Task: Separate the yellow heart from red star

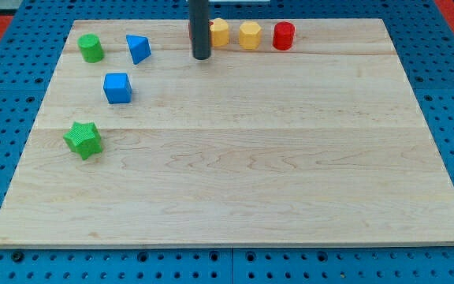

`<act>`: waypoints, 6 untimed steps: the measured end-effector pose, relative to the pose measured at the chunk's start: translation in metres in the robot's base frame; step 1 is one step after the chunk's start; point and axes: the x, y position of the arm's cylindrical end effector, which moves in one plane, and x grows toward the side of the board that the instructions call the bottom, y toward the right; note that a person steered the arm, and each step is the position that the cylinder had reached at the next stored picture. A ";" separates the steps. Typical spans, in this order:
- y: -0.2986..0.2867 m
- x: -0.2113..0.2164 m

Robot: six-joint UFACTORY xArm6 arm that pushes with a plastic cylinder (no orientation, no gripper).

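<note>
My dark rod comes down at the view's top centre, and my tip (202, 56) rests on the board. A yellow block (221, 33), which seems to be the heart, sits just right of the rod, its left edge hidden behind it. A thin red sliver (190, 35) shows at the rod's left edge; I cannot tell its shape, as the rod covers most of it. My tip is just below and left of the yellow block.
A yellow hexagon-like block (250, 35) and a red cylinder (283, 35) stand in the top row to the right. A green cylinder (91, 48), a blue triangle (138, 49), a blue cube (117, 87) and a green star (83, 140) stand at the left. The wooden board (251, 173) is ringed by blue pegboard.
</note>
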 end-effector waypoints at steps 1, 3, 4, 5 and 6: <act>-0.041 -0.030; -0.001 -0.082; 0.045 -0.048; 0.093 -0.014; 0.143 0.018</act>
